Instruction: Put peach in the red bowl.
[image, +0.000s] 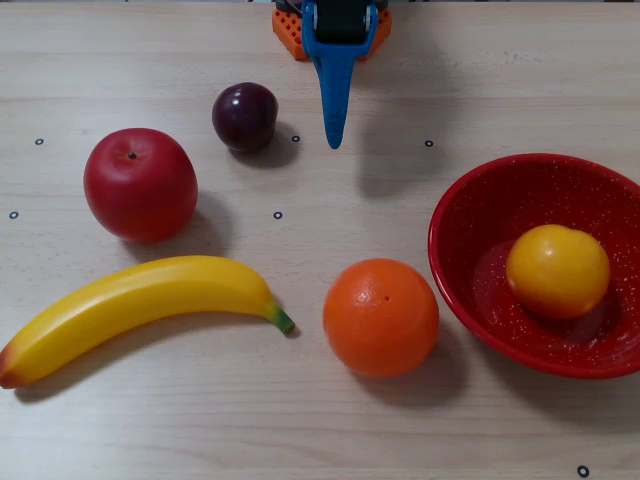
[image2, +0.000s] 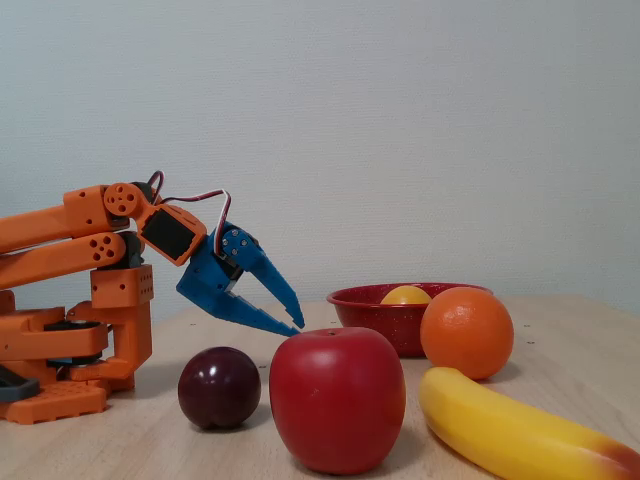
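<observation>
The yellow-orange peach lies inside the red bowl at the right of the top-down fixed view. From the side fixed view only the peach's top shows over the red bowl's rim. My blue gripper points down the table from the top centre, well left of the bowl and beside the plum. Seen from the side, the gripper hangs above the table with its tips together and nothing between them.
A dark plum sits just left of the gripper. A red apple, a banana and an orange lie nearer the front. The orange arm base stands at the left of the side view.
</observation>
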